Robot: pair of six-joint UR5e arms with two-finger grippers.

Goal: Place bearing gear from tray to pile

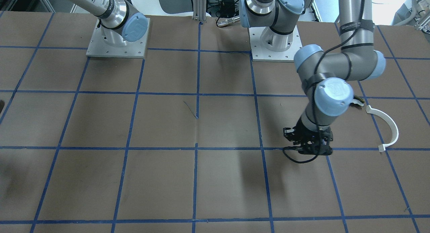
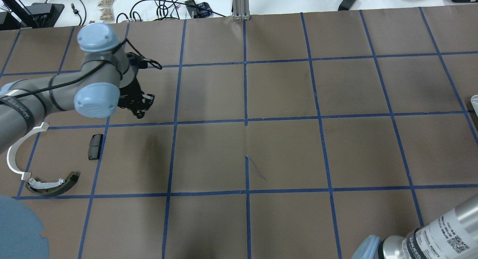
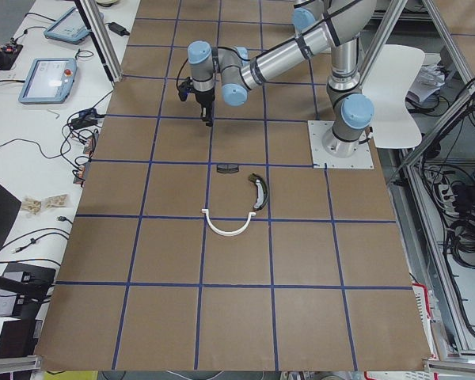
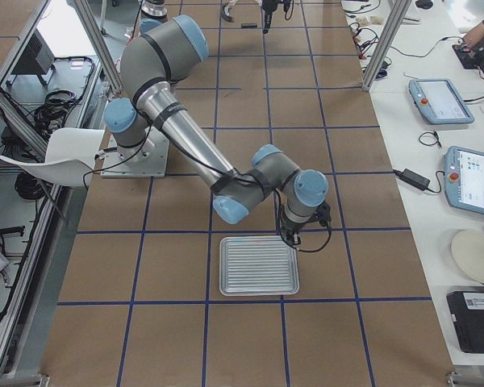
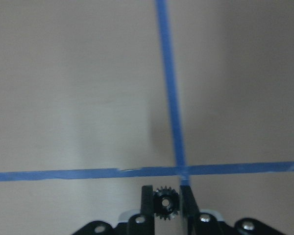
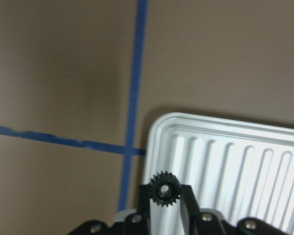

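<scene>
both arms have a gear right now. on the left wrist camera the left fingers point(image 5: 147, 200) are pinched on a small black gear point(image 5: 165, 202), teeth poking up between them, with a blue tape cross at about 1 o'clock from it. from overhead that arm hangs over the brown tabletop point(image 2: 283, 150) at roughly 10 o'clock, apart from the pile.

the pile sits toward 8 o'clock of the tabletop in the overhead view: a black pad point(image 2: 95, 147) at about 7 o'clock from the left fingers, a white half-ring point(image 2: 15, 147) at 9 o'clock of the pad and partly under the arm, and an olive curved shoe point(image 2: 56, 184) at 7 o'clock of the pad, its end just beside the ring's end. none of them touch the gear.

the right fingers point(image 6: 144, 200) are clamped on a second gear point(image 6: 164, 188) too, over the corner of the ribbed metal tray point(image 6: 159, 128), which fills the 4 o'clock part of that wrist view. in the right side view the tray looks bare, with the arm at its 1 o'clock corner.
</scene>
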